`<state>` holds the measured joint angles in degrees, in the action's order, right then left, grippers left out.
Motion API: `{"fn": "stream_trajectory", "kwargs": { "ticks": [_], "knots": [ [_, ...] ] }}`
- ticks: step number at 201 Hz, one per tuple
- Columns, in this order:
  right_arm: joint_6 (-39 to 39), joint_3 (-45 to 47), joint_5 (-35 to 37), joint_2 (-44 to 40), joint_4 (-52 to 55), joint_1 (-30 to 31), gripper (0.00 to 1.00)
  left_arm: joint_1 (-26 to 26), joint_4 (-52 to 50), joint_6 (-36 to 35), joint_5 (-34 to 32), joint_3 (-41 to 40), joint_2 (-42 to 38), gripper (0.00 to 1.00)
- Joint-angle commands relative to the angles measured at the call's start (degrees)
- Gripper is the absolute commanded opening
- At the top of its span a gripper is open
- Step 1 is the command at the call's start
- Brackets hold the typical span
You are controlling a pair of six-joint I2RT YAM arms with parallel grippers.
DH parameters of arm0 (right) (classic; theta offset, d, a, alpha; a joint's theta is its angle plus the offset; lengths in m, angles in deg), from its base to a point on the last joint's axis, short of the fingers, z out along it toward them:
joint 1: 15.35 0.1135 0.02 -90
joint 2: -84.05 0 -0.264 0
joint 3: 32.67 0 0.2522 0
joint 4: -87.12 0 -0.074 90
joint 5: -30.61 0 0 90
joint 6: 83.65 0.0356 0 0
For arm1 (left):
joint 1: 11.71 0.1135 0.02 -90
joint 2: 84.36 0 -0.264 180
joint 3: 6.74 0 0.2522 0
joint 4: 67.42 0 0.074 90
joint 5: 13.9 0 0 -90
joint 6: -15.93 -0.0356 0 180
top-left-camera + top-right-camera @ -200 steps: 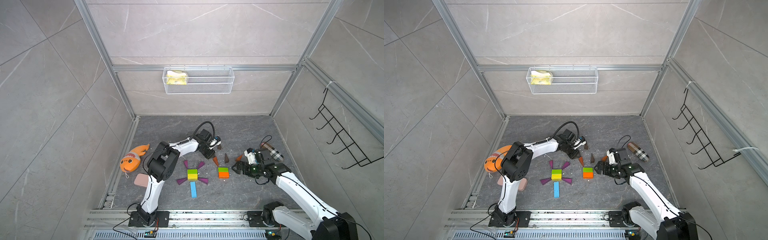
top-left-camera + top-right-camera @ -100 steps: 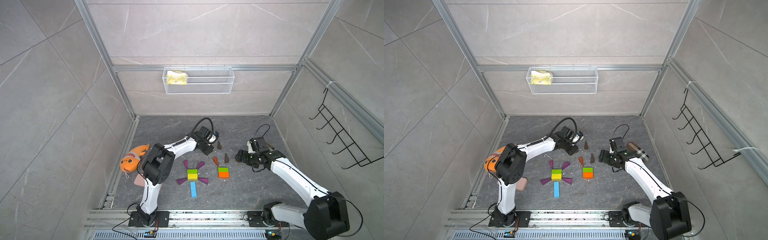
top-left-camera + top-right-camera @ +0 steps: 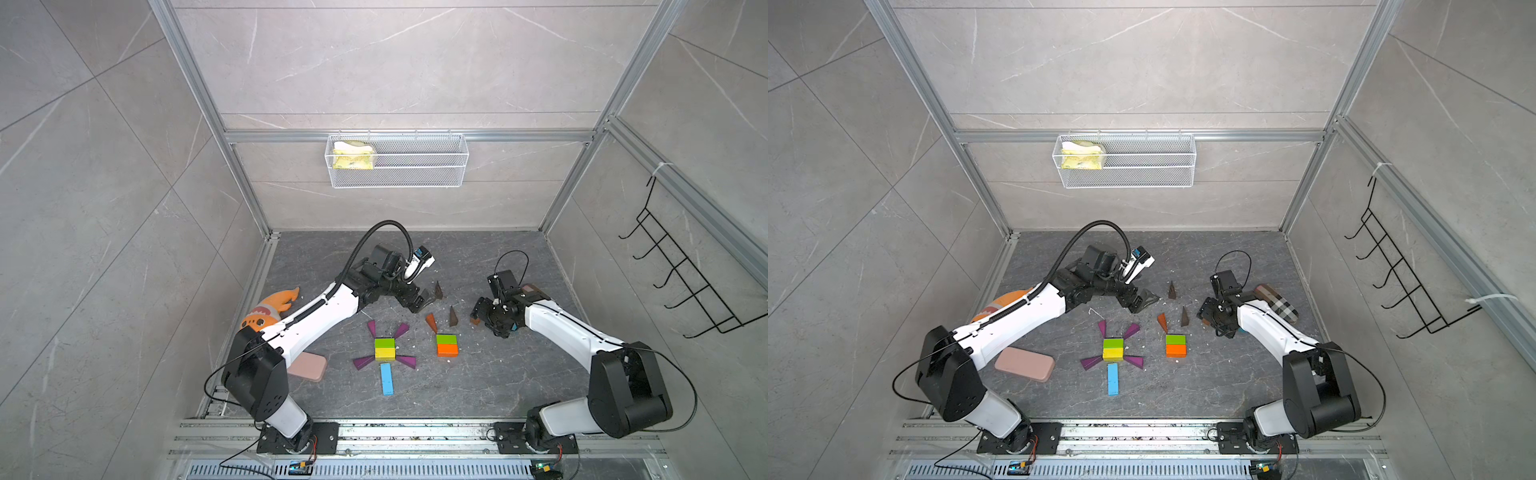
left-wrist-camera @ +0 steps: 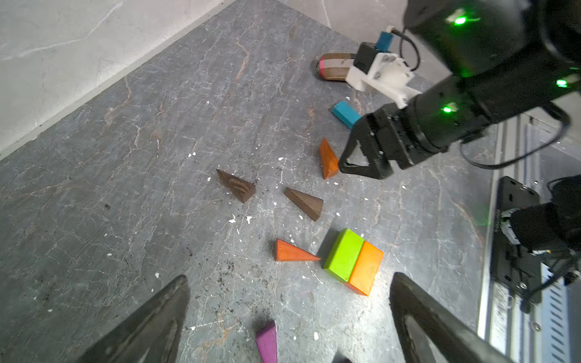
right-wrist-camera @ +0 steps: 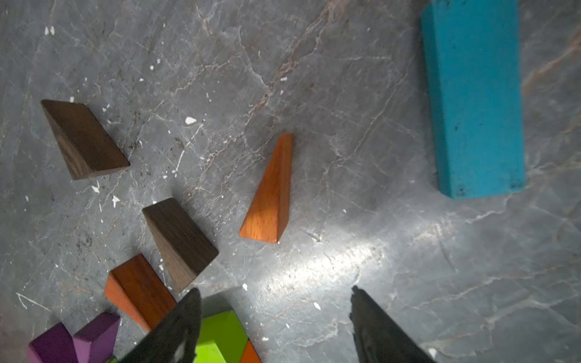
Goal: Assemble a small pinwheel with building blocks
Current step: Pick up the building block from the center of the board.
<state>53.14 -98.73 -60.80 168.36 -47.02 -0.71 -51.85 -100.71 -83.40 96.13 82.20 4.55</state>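
Pinwheel with purple wedges: looks finished in the middle of the counter; green-yellow hub, four blades, blue stem
Left gripper: wide open, empty, above the loose wedges
Right gripper: jaws apart, nothing held, just beside an orange wedge
Blue bar: lies loose, stem not yet set
Second hub: green-orange pair placed, blades left
Brown wedges: two, unplaced, near the second hub
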Motion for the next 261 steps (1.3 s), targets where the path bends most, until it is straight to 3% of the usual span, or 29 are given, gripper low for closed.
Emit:
{"fn": "stream_trajectory", "kwargs": {
  "ticks": [1,56,158,171,179,186,261],
  "knots": [
    [2.9,-2.7,1.2,3.8,-1.5,-0.1,0.75,0.1,-1.0,-0.4,1.4,-2.4,-3.7,1.00],
    [5.5,-5.5,4.5,9.4,0.1,0.0,0.64,0.1,-2.6,1.3,-2.7,-1.0,-3.9,1.00],
    [7.2,-6.8,4.9,12.7,-0.7,0.2,0.46,0.0,-2.2,1.9,-3.2,-1.7,-5.0,1.00],
    [7.4,-6.9,4.9,12.9,-0.7,0.3,0.40,0.0,-2.2,2.3,-3.4,-1.6,-4.9,1.00],
    [7.4,-7.0,5.0,13.2,-0.6,0.3,0.26,0.0,-2.1,2.3,-3.2,-1.6,-4.9,1.00],
    [7.6,-7.0,4.9,13.4,-0.5,0.3,0.22,0.0,-2.1,2.5,-3.1,-1.5,-4.9,1.00],
    [7.1,-7.3,2.6,14.9,-1.3,1.1,0.34,-0.1,-2.5,2.3,-2.7,-1.4,-4.7,1.00]
  ]
}}
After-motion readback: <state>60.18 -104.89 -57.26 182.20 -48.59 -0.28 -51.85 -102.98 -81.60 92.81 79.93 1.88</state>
